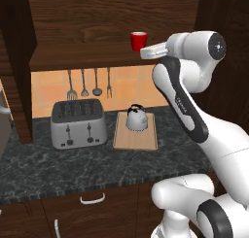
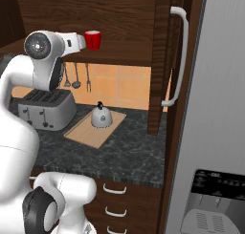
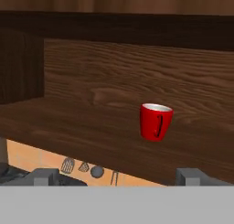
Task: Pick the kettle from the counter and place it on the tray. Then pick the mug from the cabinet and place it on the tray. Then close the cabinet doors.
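mug point(image 3: 155, 121): upright on cabinet shelf, ahead of the hand, slightly right of centre, handle facing it
gripper point(image 3: 119, 176): jaws spread wide, holding nothing

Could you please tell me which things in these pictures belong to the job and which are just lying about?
Job: kettle on the tray; mug in the cabinet; cabinet door; counter; open gripper.
Lying about: toaster; hanging utensils; fridge.
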Motion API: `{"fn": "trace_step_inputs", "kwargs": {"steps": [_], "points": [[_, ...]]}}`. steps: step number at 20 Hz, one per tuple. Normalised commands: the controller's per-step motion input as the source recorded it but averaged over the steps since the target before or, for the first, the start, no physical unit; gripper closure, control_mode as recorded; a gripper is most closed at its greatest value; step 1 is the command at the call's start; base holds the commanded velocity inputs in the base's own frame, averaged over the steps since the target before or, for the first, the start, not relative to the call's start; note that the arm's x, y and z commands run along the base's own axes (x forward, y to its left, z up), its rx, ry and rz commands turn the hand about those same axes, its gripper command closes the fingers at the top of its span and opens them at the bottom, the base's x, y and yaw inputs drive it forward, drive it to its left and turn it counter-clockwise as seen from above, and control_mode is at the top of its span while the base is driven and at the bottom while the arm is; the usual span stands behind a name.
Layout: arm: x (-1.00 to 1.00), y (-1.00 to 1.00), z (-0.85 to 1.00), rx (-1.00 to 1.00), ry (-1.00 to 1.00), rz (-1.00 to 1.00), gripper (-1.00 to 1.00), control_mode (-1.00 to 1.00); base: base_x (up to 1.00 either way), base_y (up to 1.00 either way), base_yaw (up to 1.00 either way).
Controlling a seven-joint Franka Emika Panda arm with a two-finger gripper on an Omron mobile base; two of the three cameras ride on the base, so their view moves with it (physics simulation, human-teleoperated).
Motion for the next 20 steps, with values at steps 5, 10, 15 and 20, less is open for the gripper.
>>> {"fn": "trace_step_inputs", "kwargs": {"steps": [5, 10, 15, 20], "points": [[0.17, 0.01, 0.01, 0.0, -0.18, -0.03, -1.0, -1.0, 0.0, 0.0, 0.0], [0.21, -0.07, 0.0, 0.01, -0.01, -0.05, -1.0, -1.0, 0.0, 0.0, 0.0], [0.35, -0.18, 0.0, 0.02, 0.0, 0.0, -1.0, -1.0, 0.0, 0.0, 0.0], [0.49, -0.15, -0.01, 0.02, 0.0, 0.0, -1.0, -1.0, 0.0, 0.0, 0.0]]}}
